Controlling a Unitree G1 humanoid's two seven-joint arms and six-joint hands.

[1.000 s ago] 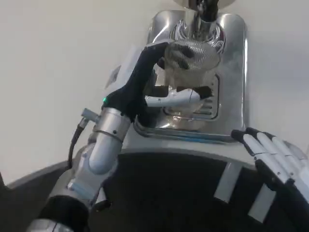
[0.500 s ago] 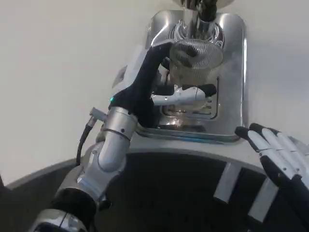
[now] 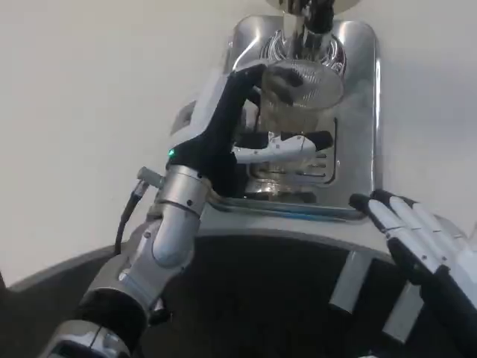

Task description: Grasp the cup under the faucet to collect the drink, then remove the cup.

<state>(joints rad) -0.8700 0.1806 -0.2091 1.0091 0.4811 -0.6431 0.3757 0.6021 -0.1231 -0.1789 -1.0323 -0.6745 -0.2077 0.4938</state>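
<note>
— Where does it stand?
— The left hand (image 3: 246, 127) grips the cup (image 3: 300, 101) under the faucet (image 3: 313, 16); removal remains.
— The right hand (image 3: 421, 239)?
— Waiting, fingers spread, holding nothing

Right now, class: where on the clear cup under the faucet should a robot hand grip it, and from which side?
Grip the cup around its side wall, from the left, as the left robot hand does. The faucet stands over its open top, so the round upright wall is the free part.
</note>
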